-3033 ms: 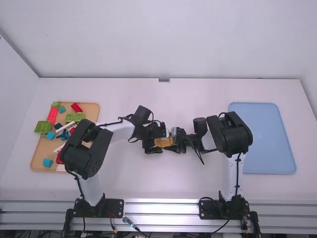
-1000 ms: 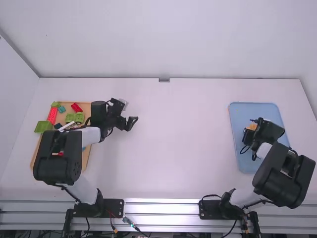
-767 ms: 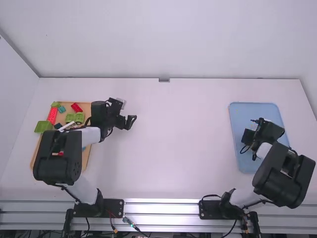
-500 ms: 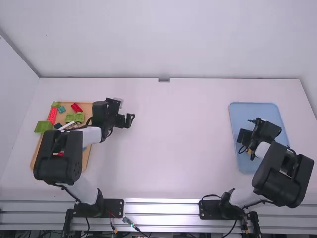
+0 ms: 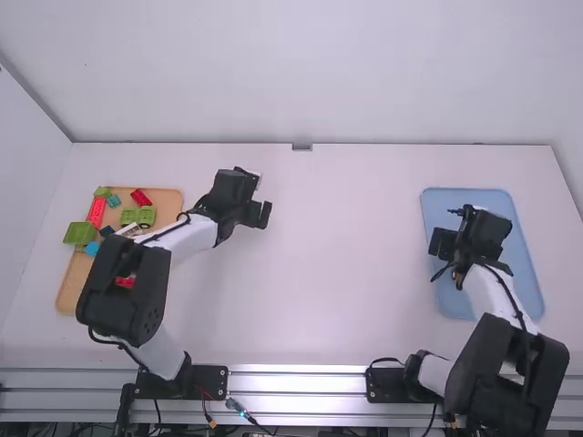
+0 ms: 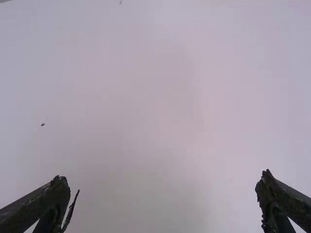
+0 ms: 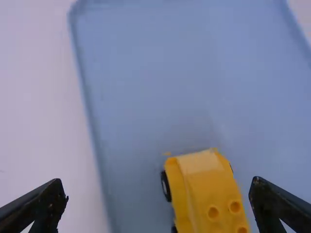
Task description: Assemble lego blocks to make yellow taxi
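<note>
White table surface (image 5: 319,300) extends to pale walls at the rear and side. A yellow taxi (image 7: 206,187) rests on the blue tray (image 5: 501,202), near the long rim facing the table's middle; a black wheel (image 7: 165,186) is visible. Right gripper (image 7: 159,188): fingers wide apart, nothing held, taxi below and between them. Left gripper (image 6: 164,182): fingers wide apart, nothing held, positioned over the table. Assembly appears complete; the step in hand is probably release and clearance. Next, raise the right gripper vertically, avoiding the taxi's sides and the tray rim, then retract. Ample travel space separates the blue tray from the wooden tray (image 5: 68,296) of loose blocks (image 5: 96,211).
</note>
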`<state>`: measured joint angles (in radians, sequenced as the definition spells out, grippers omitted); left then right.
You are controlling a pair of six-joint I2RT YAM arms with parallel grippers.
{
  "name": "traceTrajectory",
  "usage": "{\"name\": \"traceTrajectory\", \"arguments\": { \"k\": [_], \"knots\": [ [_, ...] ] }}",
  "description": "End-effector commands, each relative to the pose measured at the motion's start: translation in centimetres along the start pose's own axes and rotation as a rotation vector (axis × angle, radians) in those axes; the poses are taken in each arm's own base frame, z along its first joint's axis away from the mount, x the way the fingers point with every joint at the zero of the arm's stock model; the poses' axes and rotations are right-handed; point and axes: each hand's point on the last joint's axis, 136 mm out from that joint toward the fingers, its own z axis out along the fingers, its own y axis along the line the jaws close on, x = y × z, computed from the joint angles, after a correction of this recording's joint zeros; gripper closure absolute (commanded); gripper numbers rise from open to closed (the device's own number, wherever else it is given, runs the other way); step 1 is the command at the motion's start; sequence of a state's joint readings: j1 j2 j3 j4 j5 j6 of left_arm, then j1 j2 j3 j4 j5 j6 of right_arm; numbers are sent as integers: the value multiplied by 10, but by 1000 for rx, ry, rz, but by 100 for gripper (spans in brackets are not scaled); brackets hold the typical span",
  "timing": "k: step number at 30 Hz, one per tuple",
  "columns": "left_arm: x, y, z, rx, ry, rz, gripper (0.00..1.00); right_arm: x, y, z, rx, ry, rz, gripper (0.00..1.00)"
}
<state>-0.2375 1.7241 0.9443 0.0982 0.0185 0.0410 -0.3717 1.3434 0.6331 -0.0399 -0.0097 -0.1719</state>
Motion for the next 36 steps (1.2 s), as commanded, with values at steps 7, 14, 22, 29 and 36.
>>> {"name": "traceTrajectory", "arguments": {
  "k": [7,14,22,29,36],
  "knots": [
    [-21,-4,-9,-14,-4,-16,2,-35,28,-36,-42,-128,-24,1],
    [-5,24,-25,-53,9,-76,9,-36,54,-47,-96,-206,1,9],
    [22,68,-51,-134,9,-158,20,-2,95,-59,-197,-213,-45,22],
    [51,88,-74,-185,10,-210,32,36,110,-65,-243,-215,-89,36],
    [86,77,-95,-185,10,-210,48,84,106,-59,-243,-215,-89,54]
  ]
}}
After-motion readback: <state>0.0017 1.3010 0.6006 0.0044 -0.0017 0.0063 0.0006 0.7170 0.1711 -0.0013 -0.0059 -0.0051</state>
